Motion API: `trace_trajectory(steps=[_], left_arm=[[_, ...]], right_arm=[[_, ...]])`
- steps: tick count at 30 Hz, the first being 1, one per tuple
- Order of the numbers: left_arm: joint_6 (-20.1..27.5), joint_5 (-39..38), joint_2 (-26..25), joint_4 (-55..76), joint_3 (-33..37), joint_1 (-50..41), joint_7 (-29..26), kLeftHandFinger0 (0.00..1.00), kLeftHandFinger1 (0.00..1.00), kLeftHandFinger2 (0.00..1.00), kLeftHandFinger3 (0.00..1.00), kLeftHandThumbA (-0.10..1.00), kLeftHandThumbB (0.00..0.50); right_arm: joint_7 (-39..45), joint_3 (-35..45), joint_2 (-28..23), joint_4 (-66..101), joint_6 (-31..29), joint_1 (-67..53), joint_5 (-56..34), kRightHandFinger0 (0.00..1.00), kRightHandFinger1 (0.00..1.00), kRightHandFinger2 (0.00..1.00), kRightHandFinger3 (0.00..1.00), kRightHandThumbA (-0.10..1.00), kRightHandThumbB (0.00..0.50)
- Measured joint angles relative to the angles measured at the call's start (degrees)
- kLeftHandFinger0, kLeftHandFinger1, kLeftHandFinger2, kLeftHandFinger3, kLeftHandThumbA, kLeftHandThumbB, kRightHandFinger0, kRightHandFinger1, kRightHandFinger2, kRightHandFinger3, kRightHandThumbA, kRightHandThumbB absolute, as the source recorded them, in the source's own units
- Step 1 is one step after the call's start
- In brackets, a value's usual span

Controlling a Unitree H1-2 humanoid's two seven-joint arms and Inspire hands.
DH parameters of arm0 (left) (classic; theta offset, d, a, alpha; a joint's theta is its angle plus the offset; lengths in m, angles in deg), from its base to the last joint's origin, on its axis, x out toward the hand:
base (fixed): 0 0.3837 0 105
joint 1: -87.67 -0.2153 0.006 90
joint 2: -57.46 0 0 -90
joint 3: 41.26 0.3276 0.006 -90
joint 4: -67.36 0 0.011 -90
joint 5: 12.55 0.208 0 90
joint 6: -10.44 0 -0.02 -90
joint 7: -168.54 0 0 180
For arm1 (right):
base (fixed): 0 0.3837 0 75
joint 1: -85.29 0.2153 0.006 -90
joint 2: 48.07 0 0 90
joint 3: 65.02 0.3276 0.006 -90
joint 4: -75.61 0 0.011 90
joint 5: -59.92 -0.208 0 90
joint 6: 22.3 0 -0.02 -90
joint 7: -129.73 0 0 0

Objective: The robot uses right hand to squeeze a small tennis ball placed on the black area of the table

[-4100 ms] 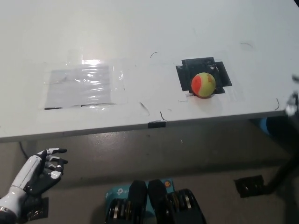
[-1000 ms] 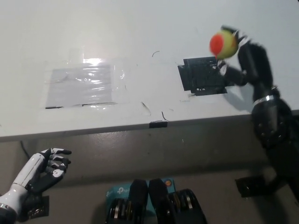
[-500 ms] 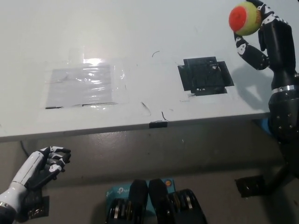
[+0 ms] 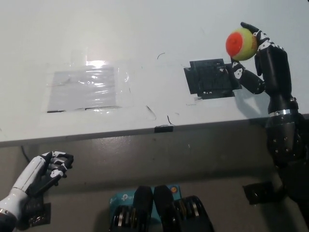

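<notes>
about as high as a moment ago, the black right hand (image 4: 258, 55) grips the tennis ball (image 4: 241, 44) above the black patch (image 4: 211, 78); a loosening grip could drop it off the table (image 4: 145, 38), while the white left hand (image 4: 46, 170) rests curled at lower left.

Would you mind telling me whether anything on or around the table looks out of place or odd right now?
The tennis ball is off its black area, held up in the right robot hand. A wrinkled clear film is stuck to the table. The left robot hand rests below the table edge.
</notes>
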Motion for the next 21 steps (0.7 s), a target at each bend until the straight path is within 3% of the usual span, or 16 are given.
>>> trace_trajectory(steps=[3,7,10,11,14,16,19,21], left_arm=[[0.0,0.0,0.0,0.0,0.0,0.0,0.0,0.39,0.46,0.56,0.66,0.79,0.044],[0.0,0.0,0.0,0.0,-0.1,0.0,0.0,0.38,0.45,0.54,0.65,0.78,0.046],[0.1,0.1,0.0,0.0,0.0,-0.1,0.0,0.37,0.45,0.55,0.65,0.79,0.05],[0.1,0.1,0.0,0.0,0.0,-0.1,0.1,0.37,0.46,0.55,0.65,0.76,0.028],[0.2,0.2,0.0,0.0,0.0,-0.1,0.1,0.39,0.47,0.56,0.65,0.75,0.023],[0.2,0.3,0.0,0.0,0.0,-0.1,0.1,0.42,0.5,0.59,0.66,0.73,0.021],[0.0,0.3,0.0,0.0,0.0,-0.1,0.1,0.41,0.49,0.57,0.65,0.78,0.058],[0.0,0.3,0.0,0.0,0.0,-0.1,0.1,0.41,0.49,0.57,0.65,0.77,0.05]], right_arm=[[-0.3,0.1,0.0,-0.2,0.0,0.0,0.1,0.0,0.02,0.27,0.09,-0.1,0.27],[-0.5,0.1,-0.3,-0.5,0.0,0.0,0.2,0.0,0.0,0.3,0.11,-0.1,0.275],[-0.5,-0.2,-0.5,-1.0,0.0,0.1,1.0,0.0,0.0,0.32,0.14,-0.1,0.248],[-0.4,-0.5,-0.6,-1.1,0.1,0.1,1.4,0.0,0.04,0.41,0.23,-0.1,0.18],[2.4,-2.6,-1.3,-1.3,2.4,0.9,2.6,0.0,0.22,0.68,0.5,-0.1,0.157],[4.7,-4.5,-2.2,-1.8,4.1,1.9,3.7,0.0,0.27,0.68,0.55,-0.1,0.108],[8.5,-7.7,-3.5,-4.0,6.9,4.1,5.6,0.0,0.25,0.58,0.47,-0.1,0.044],[10.7,-9.8,-4.4,-5.8,8.5,5.7,6.8,0.0,0.16,0.44,0.29,-0.1,0.041]])
